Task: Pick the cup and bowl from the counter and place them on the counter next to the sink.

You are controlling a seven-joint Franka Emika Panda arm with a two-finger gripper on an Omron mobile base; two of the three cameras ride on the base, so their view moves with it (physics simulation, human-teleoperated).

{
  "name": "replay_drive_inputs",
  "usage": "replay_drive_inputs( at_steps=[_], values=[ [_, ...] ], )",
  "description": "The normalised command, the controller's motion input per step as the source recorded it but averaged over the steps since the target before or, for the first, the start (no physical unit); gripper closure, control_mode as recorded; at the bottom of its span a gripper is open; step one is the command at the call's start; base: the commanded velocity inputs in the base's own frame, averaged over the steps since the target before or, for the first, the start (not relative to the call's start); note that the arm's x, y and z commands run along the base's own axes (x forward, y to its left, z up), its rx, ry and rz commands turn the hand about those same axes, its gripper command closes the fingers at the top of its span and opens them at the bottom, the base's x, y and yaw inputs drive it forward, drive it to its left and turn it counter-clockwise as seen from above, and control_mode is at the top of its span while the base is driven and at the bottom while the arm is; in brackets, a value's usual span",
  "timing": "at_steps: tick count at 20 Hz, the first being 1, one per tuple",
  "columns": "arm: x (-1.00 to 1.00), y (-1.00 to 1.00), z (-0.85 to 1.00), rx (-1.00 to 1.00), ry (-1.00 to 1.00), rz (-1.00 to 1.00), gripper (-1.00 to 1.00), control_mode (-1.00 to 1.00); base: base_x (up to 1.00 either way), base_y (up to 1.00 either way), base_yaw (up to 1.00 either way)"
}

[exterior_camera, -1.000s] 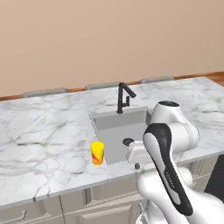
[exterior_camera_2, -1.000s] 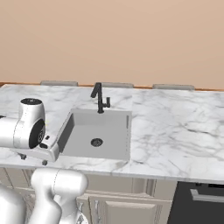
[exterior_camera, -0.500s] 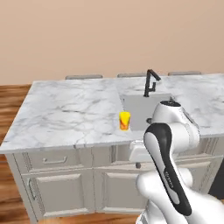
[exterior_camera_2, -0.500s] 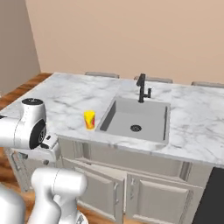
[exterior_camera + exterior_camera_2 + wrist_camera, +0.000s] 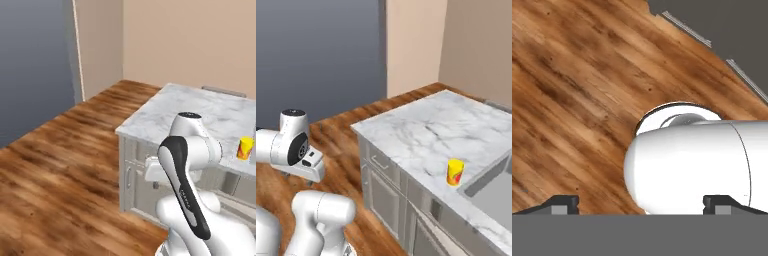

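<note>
Dark finger tips of the pincer (image 5: 640, 202) stand far apart at the bottom of the hand view, spread wide with nothing between them, and they point down at the wooden floor (image 5: 577, 90), its brown planks running slantwise. From the right base view the hand hangs low beside the robot, over that same floor and well clear of the table (image 5: 426, 130); from this side I cannot make out the fingers themselves.

Further off, the white marble table with grey veining sits on beige-grey cabinets (image 5: 381, 192), and one corner of it juts toward the robot. On it stands the cup (image 5: 455, 172), small, yellow, with a red-orange patch on its side, upright and near the front edge. Just beside the cup, to its right in the right base view, the grey sink (image 5: 493, 192) is sunk into the marble. In the left base view the cup (image 5: 244, 148) shows at the far right, past the arm's white elbow. Behind everything rise a beige wall (image 5: 476, 45) and a blue-grey wall (image 5: 316, 50)
</note>
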Motion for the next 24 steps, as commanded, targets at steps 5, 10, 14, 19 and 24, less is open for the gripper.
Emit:
replay_drive_inputs(
  at_steps=[5, 10, 14, 19, 24],
  values=[
    [0.0, 0.0, 0.0, 0.0, 0.0, 0.0, -1.0, 1.0, 0.0, 0.36, 0.98],
    [0.0, 0.0, 0.0, 0.0, 0.0, 0.0, -1.0, 1.0, 0.0, 0.03, 0.89],
    [0.0, 0.0, 0.0, 0.0, 0.0, 0.0, -1.0, 1.0, 0.0, 0.0, 0.87],
    [0.0, 0.0, 0.0, 0.0, 0.0, 0.0, -1.0, 1.0, 0.0, 0.0, 0.9],
    [0.0, 0.0, 0.0, 0.0, 0.0, 0.0, -1.0, 1.0, 0.0, 0.02, 0.9]
  ],
)
